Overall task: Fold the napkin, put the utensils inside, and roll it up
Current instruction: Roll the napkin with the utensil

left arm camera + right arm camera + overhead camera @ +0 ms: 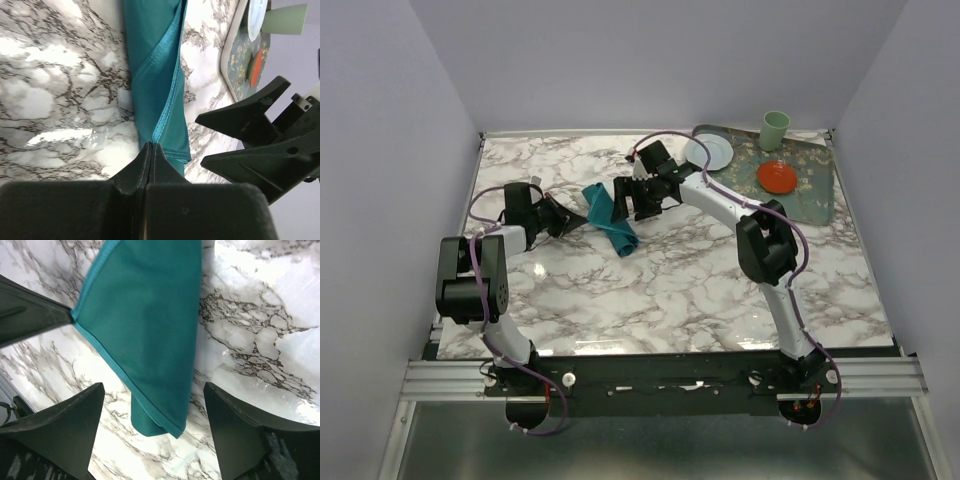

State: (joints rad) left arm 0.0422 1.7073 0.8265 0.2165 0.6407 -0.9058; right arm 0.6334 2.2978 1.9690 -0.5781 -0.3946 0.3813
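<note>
Napkin: the napkin lay mid-table, a bit left of centre, as a long narrow roll running diagonally. It was already rolled, and I couldn't see whether anything was tucked into it.
Left gripper: the left gripper had its jaws clamped shut on the napkin's seam, pinched right at the tips.
Right gripper: the right gripper had its fingers spread wide and hung over the napkin's loose end, one finger on each side. I couldn't see it touching the cloth.
Utensils: none showed up in any view, so I had no idea where they were.
Step, my guess: probably the rolling stage, with the left side anchoring and the right about to grab.
Doing it well: I'd come down square over the loose end and catch every layer, not just the top one. I'd keep the left pinch firm so the cloth pulls tight instead of bunching.
Around: the tray sat in the far right corner, carrying a white plate, a red dish and a cup. All of it was well apart from the napkin.
In the way: mostly the grippers themselves. They sat close together over one small strip, so a bump looked like the main risk.
</note>
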